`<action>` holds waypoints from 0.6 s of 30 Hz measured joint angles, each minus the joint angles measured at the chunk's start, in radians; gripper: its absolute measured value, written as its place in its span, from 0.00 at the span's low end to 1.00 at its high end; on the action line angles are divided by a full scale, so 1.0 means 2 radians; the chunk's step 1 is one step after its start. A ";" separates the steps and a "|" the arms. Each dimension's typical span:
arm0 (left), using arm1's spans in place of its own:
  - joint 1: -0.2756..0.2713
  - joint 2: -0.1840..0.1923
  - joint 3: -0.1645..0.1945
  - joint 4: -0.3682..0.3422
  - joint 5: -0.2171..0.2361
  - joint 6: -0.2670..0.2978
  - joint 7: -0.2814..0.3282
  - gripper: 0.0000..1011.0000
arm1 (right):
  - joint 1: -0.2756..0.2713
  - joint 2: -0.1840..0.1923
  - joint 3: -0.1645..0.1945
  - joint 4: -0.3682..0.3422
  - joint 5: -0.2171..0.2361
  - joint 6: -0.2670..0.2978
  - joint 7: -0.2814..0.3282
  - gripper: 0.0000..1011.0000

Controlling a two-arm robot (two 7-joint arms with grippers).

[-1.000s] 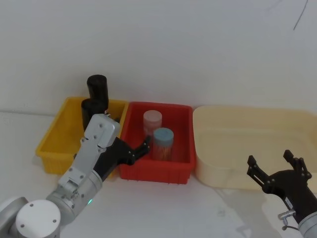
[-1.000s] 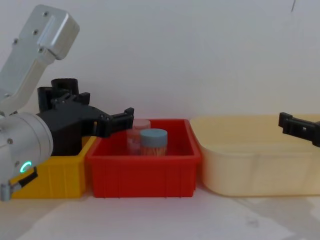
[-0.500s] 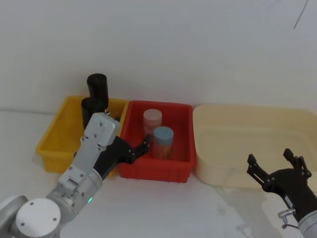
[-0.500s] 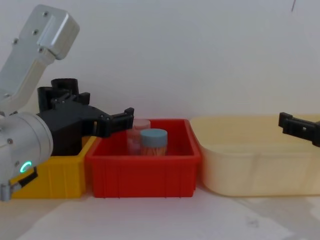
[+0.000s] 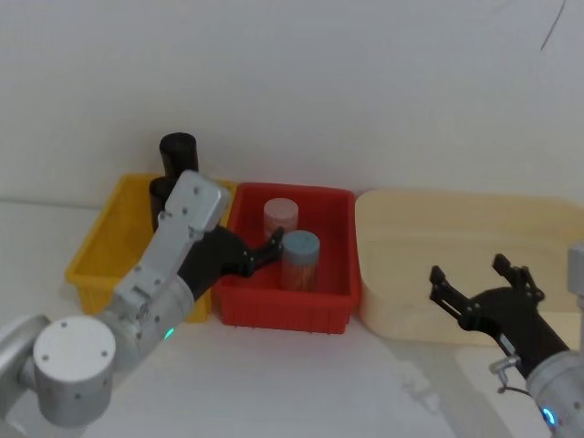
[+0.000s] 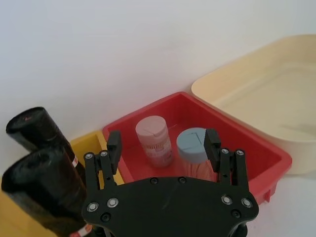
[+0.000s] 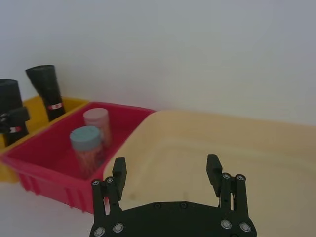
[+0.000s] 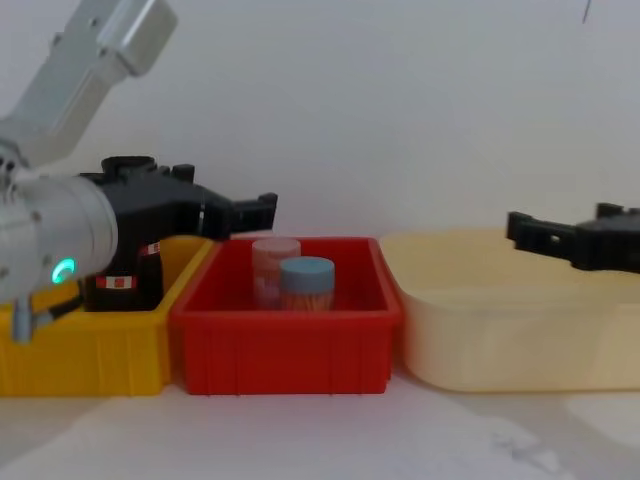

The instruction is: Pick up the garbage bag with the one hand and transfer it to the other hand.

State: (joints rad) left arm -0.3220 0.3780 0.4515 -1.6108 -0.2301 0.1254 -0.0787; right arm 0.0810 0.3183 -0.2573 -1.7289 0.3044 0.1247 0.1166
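- room around the garbage bag?
- two black rolls stand at the far right corner of the yellow bin, touching each other, it seems. left gripper hovers just right of them, spread wide and empty, over the red bin edge near two jars.
- right side?
- right gripper, fingers apart and empty, is above the near rim of the cream tub. it has come up and leftward; the left one has risen.

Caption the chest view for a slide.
Left gripper above red bin, right gripper over cream tub; garbage bags in yellow bin.
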 joint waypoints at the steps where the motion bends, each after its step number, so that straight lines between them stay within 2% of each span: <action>1: -0.006 0.000 -0.002 -0.003 -0.005 0.013 -0.006 0.99 | 0.004 -0.001 -0.002 0.001 0.001 0.005 0.002 0.99; 6: -0.017 0.005 -0.014 -0.021 -0.022 0.057 -0.020 0.99 | 0.041 -0.008 -0.015 0.011 0.009 0.044 0.021 0.99; 11: -0.014 0.014 -0.039 -0.050 -0.046 0.101 -0.029 0.99 | 0.083 -0.019 -0.034 0.025 0.016 0.088 0.041 0.99; 12: -0.010 0.017 -0.048 -0.060 -0.052 0.112 -0.030 0.99 | 0.092 -0.021 -0.039 0.028 0.017 0.093 0.043 0.99; 13: -0.010 0.017 -0.048 -0.060 -0.052 0.112 -0.030 0.99 | 0.098 -0.023 -0.042 0.031 0.017 0.099 0.046 0.99; 18: 0.008 0.029 -0.086 -0.094 -0.080 0.158 -0.032 0.99 | 0.144 -0.038 -0.065 0.055 0.018 0.133 0.060 0.99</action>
State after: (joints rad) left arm -0.3051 0.4363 0.2795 -1.7981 -0.3893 0.4405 -0.1419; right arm 0.3689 0.2414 -0.3863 -1.6185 0.3413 0.3900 0.2359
